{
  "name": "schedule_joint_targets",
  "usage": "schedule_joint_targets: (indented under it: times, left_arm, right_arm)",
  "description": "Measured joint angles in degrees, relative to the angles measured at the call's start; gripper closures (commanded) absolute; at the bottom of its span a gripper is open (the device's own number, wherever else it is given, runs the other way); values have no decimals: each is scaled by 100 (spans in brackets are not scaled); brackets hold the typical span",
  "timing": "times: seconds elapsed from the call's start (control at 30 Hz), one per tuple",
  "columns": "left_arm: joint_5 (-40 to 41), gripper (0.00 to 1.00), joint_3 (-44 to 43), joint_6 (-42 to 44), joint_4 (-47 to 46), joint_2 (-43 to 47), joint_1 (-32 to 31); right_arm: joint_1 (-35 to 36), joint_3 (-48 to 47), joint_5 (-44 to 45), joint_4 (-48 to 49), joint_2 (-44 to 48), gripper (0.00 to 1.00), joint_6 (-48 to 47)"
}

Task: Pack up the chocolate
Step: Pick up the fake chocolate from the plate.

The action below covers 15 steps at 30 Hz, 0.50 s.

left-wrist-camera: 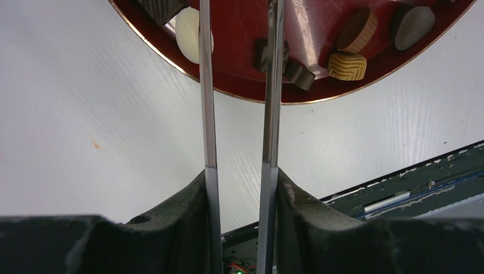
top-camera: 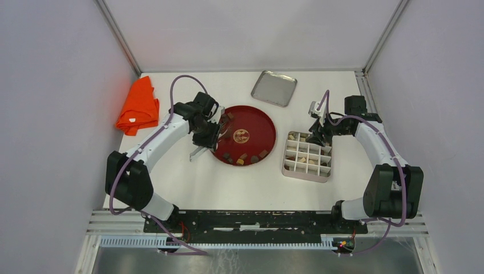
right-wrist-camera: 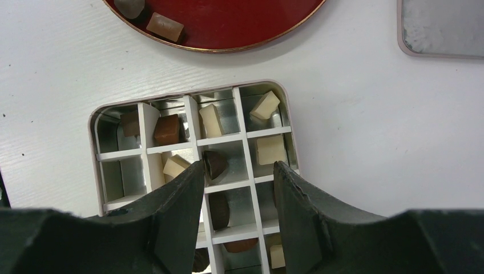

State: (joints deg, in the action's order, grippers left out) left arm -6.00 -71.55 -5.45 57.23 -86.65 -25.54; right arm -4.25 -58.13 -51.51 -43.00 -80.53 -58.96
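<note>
On the white bench [top-camera: 228, 182], the left end effector [left-wrist-camera: 240, 34] reaches over the red plate [top-camera: 254, 123] with thin tongs parted around a dark chocolate [left-wrist-camera: 263, 54]; the right end effector [right-wrist-camera: 237, 171] hangs spread and empty above the divided tin [right-wrist-camera: 188, 100] holding more pieces.

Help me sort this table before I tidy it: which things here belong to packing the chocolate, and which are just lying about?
Part of the job:
- chocolate pieces on the red plate
- divided tin, partly filled
- tin lid, probably
- metal tongs in the left gripper, over the plate's rim
- right gripper, open over the tin

Lying about:
- orange cloth
</note>
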Motion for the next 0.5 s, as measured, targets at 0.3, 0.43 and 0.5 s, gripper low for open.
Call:
schedule_joint_targets:
  times: [0.3,0.43,0.5]
  left_arm:
    - [-2,54,-4,42,15,-289,4]
    - [-2,54,-7,42,17,-348,4]
    - [-2,53,-9,42,17,-376,4]
  right_arm:
    - [0,0,2,-22,0,46,-35]
    - [0,0,2,-44,0,46,-50]
    - [0,0,2,-50,0,46,-50]
